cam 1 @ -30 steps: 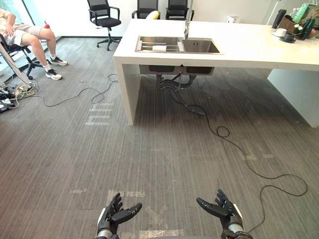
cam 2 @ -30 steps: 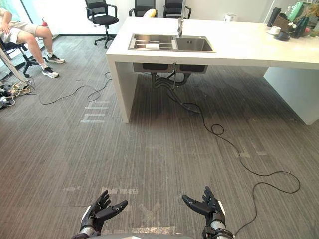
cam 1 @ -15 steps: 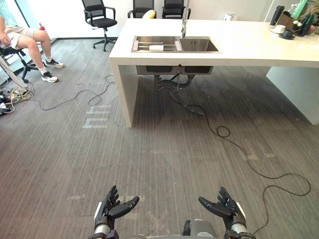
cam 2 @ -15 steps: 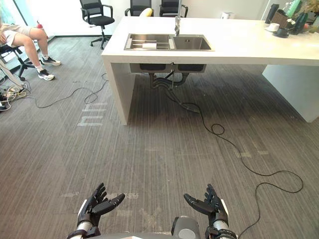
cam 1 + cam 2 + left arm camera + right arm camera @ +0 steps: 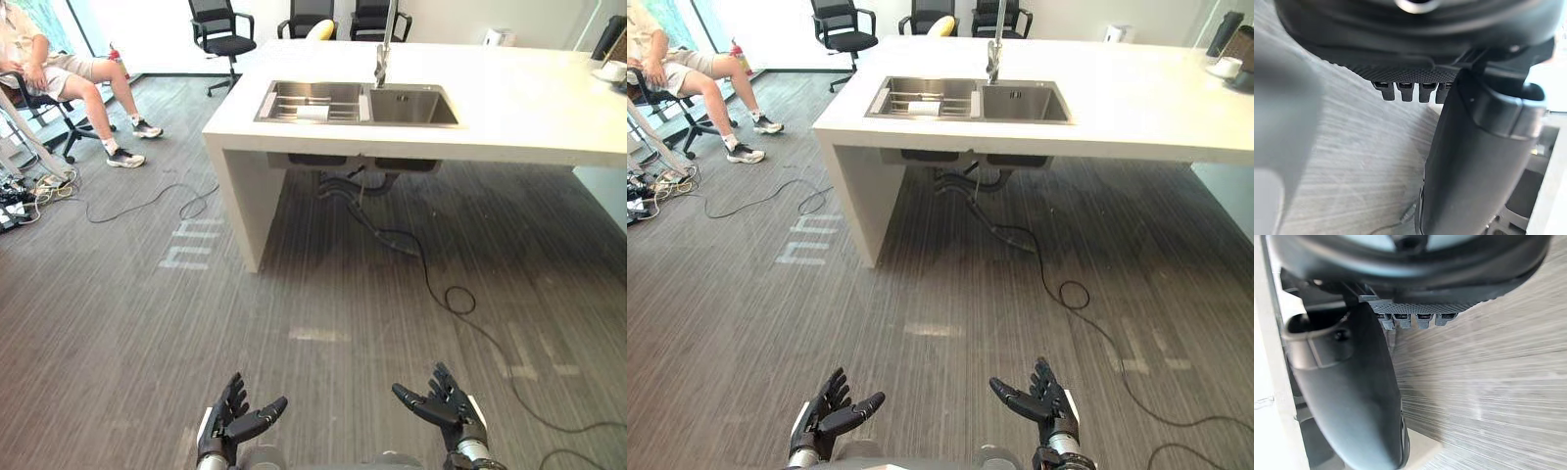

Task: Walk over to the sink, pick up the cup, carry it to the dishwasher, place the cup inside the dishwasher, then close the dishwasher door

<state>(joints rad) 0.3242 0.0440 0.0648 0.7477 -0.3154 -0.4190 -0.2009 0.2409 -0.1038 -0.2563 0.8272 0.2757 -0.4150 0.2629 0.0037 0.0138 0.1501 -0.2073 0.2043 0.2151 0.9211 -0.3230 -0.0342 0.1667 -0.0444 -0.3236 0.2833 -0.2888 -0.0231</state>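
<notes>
The left hand (image 5: 233, 426) and the right hand (image 5: 449, 411) are held low over the grey carpet (image 5: 323, 294), nearest the camera. Their palms are turned toward each other, the fingers are spread wide and straight, and nothing is held in either. This pose is unchanged from half a second ago.

Pale marks (image 5: 191, 245) are seen on the carpet further out, to the left. Beyond them stands the white counter (image 5: 519, 108), with the steel sink (image 5: 359, 103) set into its near-left part.

The whole view has been shifted since the earlier pictures, so the camera has been moved, not the furniture. The counter and sink are now shown larger and lower, and the clutter at the counter's far right end has been largely cut off at the edge.

The cup (image 5: 313, 113) is taken to be the small white thing lying on the rack (image 5: 294, 98) in the sink's left basin, well apart from both hands; its form cannot be made out. A tap (image 5: 383, 54) is set behind the basins.

Farthest off, office chairs (image 5: 225, 29) are ranged behind the counter, and a seated person (image 5: 59, 73) is seen at the far left.
</notes>
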